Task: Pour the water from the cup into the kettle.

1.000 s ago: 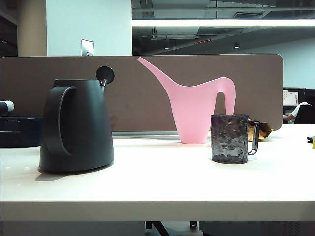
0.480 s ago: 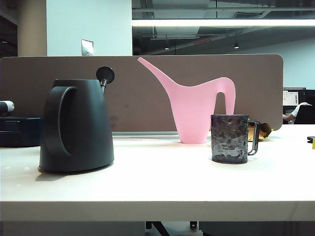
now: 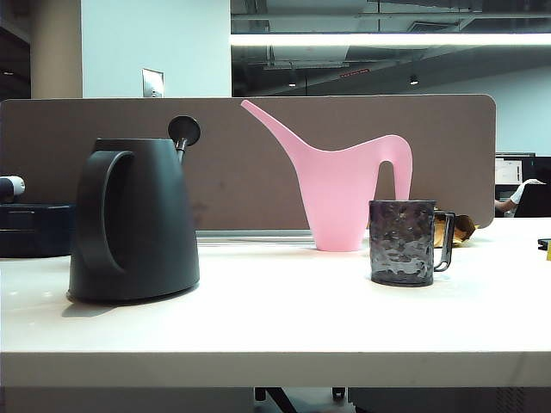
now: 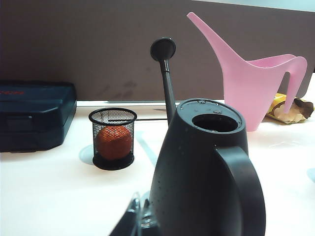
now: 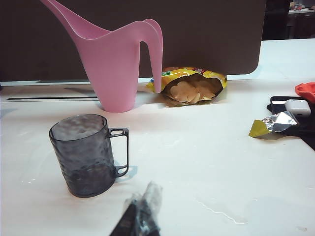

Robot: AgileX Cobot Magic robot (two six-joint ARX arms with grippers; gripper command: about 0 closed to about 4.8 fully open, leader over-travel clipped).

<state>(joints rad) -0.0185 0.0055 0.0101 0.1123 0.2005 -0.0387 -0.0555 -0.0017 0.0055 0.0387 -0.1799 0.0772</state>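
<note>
Right gripper (image 5: 140,216): seen at the near edge of the right wrist view, fingers pressed together, nothing held, just short of the cup (image 5: 87,155). Left gripper (image 4: 139,220): only the tips are seen low in the left wrist view, close beside the kettle (image 4: 204,172); it is shut, and nothing is seen held.

One cup is stood upright on the table (image 3: 284,327), handle turned to the right of the exterior view; a dark layer is seen at its bottom. One kettle is stood well apart to the left, mouth open, contents hidden.

Farther back: one mesh pot (image 4: 112,138) holding one orange ball (image 4: 113,142); one pink can (image 3: 340,185) against the divider (image 3: 241,163); one opened chip bag (image 5: 189,86), chips showing; one dark case (image 4: 34,115).
</note>
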